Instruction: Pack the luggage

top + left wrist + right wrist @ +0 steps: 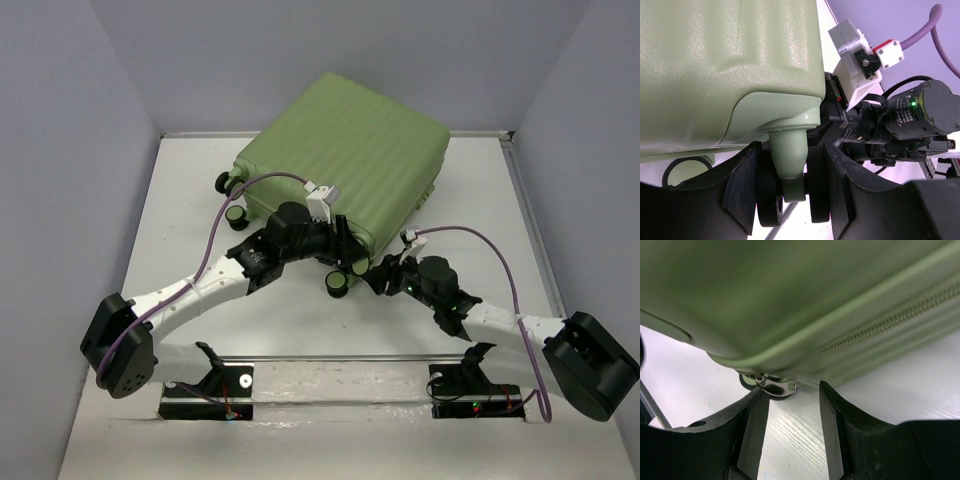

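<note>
The luggage (345,150) is a light-green ribbed suitcase lying closed and flat at the far middle of the table. My left gripper (338,248) is at its near edge. In the left wrist view the left gripper (792,151) is shut on a black twin wheel (819,185), one finger against each disc, with the green wheel stem (787,150) between them. My right gripper (385,272) is at the near right corner. In the right wrist view the right gripper (793,390) is open just below the zipper line (880,325), and the metal zipper pull (777,386) lies by its left fingertip.
The white table (200,200) has grey walls on the left, right and back. Other black wheels show at the suitcase's left end (235,215) and near edge (338,283). The right arm's black motor (910,115) is close beside my left gripper.
</note>
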